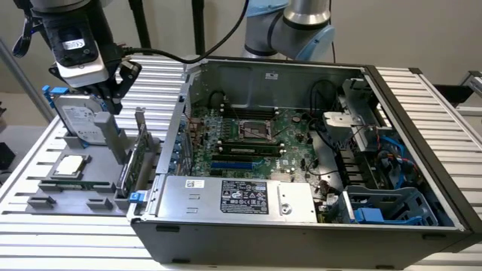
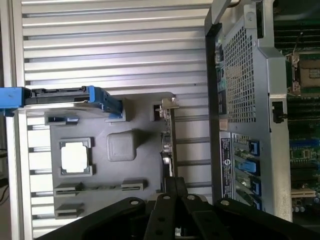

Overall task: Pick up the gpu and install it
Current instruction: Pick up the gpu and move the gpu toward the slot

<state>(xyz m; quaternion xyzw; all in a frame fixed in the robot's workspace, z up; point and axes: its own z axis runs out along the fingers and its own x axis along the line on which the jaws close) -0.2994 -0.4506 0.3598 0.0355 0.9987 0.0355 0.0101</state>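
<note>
The gpu (image 1: 137, 153) is a thin dark card with a silver end bracket. It stands on edge in the grey holder (image 1: 45, 201), close to the wall of the open computer case (image 1: 301, 228). In the wrist view the gpu (image 2: 167, 145) shows edge-on. My gripper (image 1: 113, 105) hangs above the holder at the exterior view's upper left, in front of the hard drive. Seen from the wrist, my gripper (image 2: 175, 184) has its fingers together over one end of the card, and no grip on it shows.
A silver hard drive (image 1: 83, 121) with blue rails stands upright in the holder (image 2: 135, 175), and a processor chip (image 1: 69, 165) lies beside it. The motherboard (image 1: 249, 141) lies exposed inside the case, with a blue slot (image 1: 235, 165). A slatted aluminium table (image 1: 68, 243) carries everything.
</note>
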